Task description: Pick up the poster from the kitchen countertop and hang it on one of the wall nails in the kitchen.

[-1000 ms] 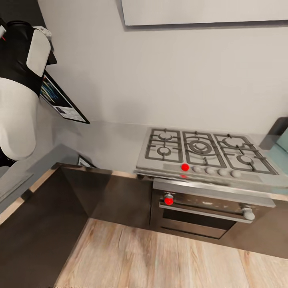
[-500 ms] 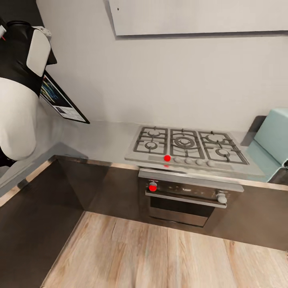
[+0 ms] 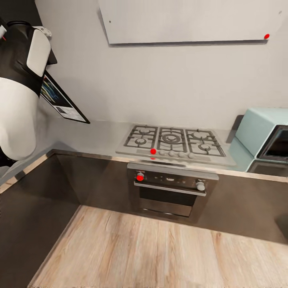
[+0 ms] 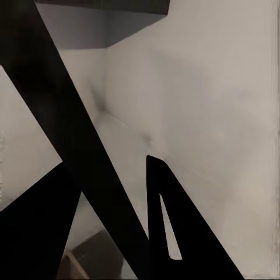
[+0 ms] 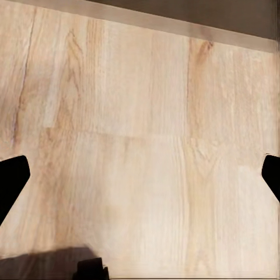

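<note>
1. Against the earlier head views, the whole scene has slid left and shrunk, which marks a camera move. The gas hob (image 3: 172, 141) now sits nearer centre, and a pale-blue appliance (image 3: 263, 134) and a red-dotted corner of the wall panel (image 3: 188, 20) have come into view.
2. The left arm (image 3: 18, 92) and the poster (image 3: 60, 99) keep the same place in the head view. The poster is held tilted in the left pincer, clear above the desk (image 3: 100, 136).
3. The oven (image 3: 170, 188) sits below the hob, between dark cabinet fronts; wood floor (image 3: 152, 252) lies in front.
4. The left wrist view shows dark slanting shapes across a grey wall corner. The left pincer is closed on the poster.
5. The right wrist view shows the floor with the right pincer (image 5: 140, 175) fingertips (image 5: 11, 175) at opposite edges, wide apart and holding nothing.
</note>
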Tool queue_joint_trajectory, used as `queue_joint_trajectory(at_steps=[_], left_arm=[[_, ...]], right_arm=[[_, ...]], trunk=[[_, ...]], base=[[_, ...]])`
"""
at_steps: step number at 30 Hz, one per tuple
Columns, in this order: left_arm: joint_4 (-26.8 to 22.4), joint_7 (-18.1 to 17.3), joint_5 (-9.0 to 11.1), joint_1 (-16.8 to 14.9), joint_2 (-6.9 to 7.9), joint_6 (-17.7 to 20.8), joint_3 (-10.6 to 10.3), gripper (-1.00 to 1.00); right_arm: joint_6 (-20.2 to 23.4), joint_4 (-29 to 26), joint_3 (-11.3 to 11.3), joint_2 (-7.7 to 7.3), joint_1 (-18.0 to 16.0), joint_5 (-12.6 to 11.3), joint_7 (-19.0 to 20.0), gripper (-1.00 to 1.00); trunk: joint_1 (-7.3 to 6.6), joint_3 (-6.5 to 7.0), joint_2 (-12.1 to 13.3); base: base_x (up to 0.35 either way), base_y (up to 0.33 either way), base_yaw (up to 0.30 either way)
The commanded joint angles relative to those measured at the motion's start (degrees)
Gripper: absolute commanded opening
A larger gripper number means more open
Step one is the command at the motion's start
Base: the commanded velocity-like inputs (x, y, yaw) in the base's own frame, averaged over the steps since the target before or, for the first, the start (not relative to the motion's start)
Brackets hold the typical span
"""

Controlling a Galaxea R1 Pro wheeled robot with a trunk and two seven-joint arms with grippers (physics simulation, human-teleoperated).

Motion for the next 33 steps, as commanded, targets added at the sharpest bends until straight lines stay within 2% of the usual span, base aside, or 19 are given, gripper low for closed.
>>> queue_joint_trajectory(at_steps=[1, 10, 11, 15, 16, 18, 20, 25, 28, 29, 30, 32, 33], left_arm=[[0.0, 0.4, 0.5, 0.0, 0.02, 0.1, -0.2, -1.00], [-0.2, 0.1, 0.6, 0.0, -0.02, 0.1, -0.3, -1.00], [-0.6, -3.4, 2.1, 0.0, -2.17, 0.1, -0.4, -1.00], [-0.7, -7.1, 2.6, 0.0, -4.66, 0.1, -0.4, -1.00], [-0.7, -9.2, 2.7, 0.0, -5.58, 0.0, -0.4, -1.00], [-0.7, -11.5, 2.8, 0.0, -6.35, 0.0, -0.4, -1.00], [-0.7, -15.9, 2.8, 0.0, -7.46, 0.0, -0.4, -1.00], [-0.5, -21.6, 2.9, 0.0, -9.12, 0.0, -0.4, -1.00], [-0.4, -25.0, 2.9, 0.0, -9.51, 0.0, -0.4, -1.00], [-0.3, -26.5, 3.0, 0.0, -9.59, 0.0, -0.4, -1.00], [-0.2, -30.2, 3.0, 0.0, -9.68, 0.0, -0.3, -1.00], [-0.2, -34.6, 3.0, 0.1, -9.62, 0.0, -0.3, -1.00], [0.0, -47.2, 2.9, 0.3, -8.25, -0.1, -0.2, -1.00]], right_arm=[[-0.1, 0.0, 0.1, -0.02, 0.0, -0.1, -0.2, 1.00], [-0.1, 0.0, 0.1, -0.02, 0.0, 0.2, -0.2, 1.00], [-0.2, 1.4, 0.0, -0.14, 0.0, 0.3, -0.1, 1.00], [-0.4, 2.0, 0.0, -0.24, 0.0, 0.3, 0.0, 1.00], [-0.4, 2.2, 0.0, -0.25, 0.0, 0.4, 0.0, 1.00], [-0.4, 2.2, 0.0, -0.26, 0.0, 0.4, 0.0, 1.00], [-0.4, 2.3, -0.1, -0.27, 0.0, 0.4, 0.0, 1.00], [-0.4, 2.4, -0.1, -0.28, -0.1, 0.4, 0.0, 1.00], [-0.4, 2.4, -0.1, -0.28, -0.1, 0.4, 0.0, 1.00], [-0.4, 2.4, -0.1, -0.31, -0.1, 0.4, 0.0, 1.00], [-0.4, 2.4, -0.1, -0.32, -0.1, 0.4, 0.0, 1.00], [-0.4, 2.4, -0.2, -0.34, -0.1, 0.4, 0.0, 1.00], [-0.4, 2.4, -0.2, -0.38, -0.1, 0.4, 0.0, 1.00]], trunk=[[-0.02, 0.00, 0.0], [-0.02, 0.08, 0.0], [-0.02, 0.08, 0.0], [-0.02, 0.08, 0.0], [-0.02, 0.08, 0.0], [-0.02, 0.08, 0.0], [-0.02, 0.08, 0.0], [-0.02, 0.08, 0.0], [-0.02, 0.08, 0.0], [-0.02, 0.08, 0.0], [-0.02, 0.08, 0.0], [-0.02, 0.08, 0.0], [-0.02, 0.08, 0.0]], base=[[-0.265, -0.224, 0.000], [-0.229, -0.195, 0.000], [-0.023, -0.020, 0.000], [-0.012, -0.010, 0.000], [-0.005, -0.004, 0.000], [-0.003, -0.003, 0.000], [-0.002, -0.001, 0.000], [0.000, 0.000, 0.000], [0.000, 0.000, 0.000], [0.000, 0.000, 0.000], [0.000, 0.000, 0.000], [0.000, 0.000, 0.000], [0.000, 0.000, 0.000]])
